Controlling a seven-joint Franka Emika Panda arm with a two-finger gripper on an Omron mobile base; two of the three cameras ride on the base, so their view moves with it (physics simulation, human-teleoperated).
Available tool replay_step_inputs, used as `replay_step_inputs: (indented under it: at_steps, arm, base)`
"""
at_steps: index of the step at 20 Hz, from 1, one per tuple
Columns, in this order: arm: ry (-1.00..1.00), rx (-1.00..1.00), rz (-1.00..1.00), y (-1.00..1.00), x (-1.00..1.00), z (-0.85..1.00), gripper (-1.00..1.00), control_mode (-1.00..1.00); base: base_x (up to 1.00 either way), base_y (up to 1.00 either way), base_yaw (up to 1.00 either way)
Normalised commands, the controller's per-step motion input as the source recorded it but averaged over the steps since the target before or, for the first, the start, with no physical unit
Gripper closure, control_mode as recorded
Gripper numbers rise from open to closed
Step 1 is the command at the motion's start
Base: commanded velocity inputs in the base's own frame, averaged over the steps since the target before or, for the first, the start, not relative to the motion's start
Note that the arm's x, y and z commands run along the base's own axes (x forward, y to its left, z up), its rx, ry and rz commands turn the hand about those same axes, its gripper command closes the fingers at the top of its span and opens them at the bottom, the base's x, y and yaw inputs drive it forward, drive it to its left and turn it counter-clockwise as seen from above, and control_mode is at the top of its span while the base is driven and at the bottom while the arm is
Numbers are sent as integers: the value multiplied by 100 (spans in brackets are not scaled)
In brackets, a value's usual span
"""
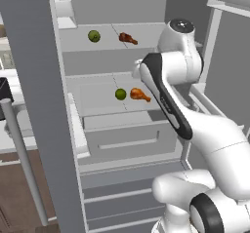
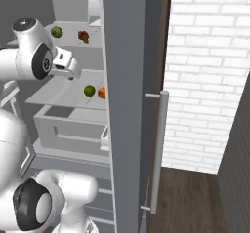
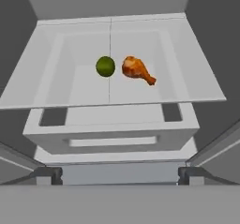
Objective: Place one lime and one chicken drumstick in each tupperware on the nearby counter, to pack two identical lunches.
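Two shelves: each carries one lime and one drumstick, inside an open fridge
Upper shelf: lime [image 1: 94, 36] with drumstick [image 1: 128, 38] at its 3 o'clock, apart
Lower shelf [image 3: 197, 89]: lime [image 3: 105, 66] with drumstick [image 3: 137, 70] at its 3 o'clock, just beside, a thin gap between them
Drumstick pose: meaty end toward the lime, bone end pointing to 4 o'clock in the hand view
Drawer [image 3: 110, 136]: below the lower shelf, at 6 o'clock of the pair
Gripper [image 3: 119, 176]: fingers spread wide and holding nothing; tips at 7 and 5 o'clock of the hand view, outside the fridge, well short of the food
Door [image 2: 127, 95]: open, edge-on in the right base view, handle [image 2: 157, 149] at its 3 o'clock
Tupperwares, counter: cannot place them from here
Step in hand: judged as the approach to a first pick from the upper shelf
Progress: judged early, all four items on the shelves
Method: centre the wide fingers over one item, drumstick first; descend between lime and drumstick without nudging the neighbour
Risk: lime may roll if one finger touches first; close evenly across its middle
Clearance: keep the hand above the upper shelf edge on entry and exit
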Motion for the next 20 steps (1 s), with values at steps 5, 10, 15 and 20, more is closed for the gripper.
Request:
replay_step_inputs:
  at_steps: [5,10,15,20]
  arm:
    - [-35,9,14,22,47,88,-100,-100]
    - [-31,3,19,10,79,98,-100,-100]
    - [-31,-12,9,26,52,22,-100,-100]
    - [-19,-20,4,27,66,21,-100,-100]
  base:
    - [0,0,0]
    - [0,0,0]
    - [0,0,0]
    - [0,0,0]
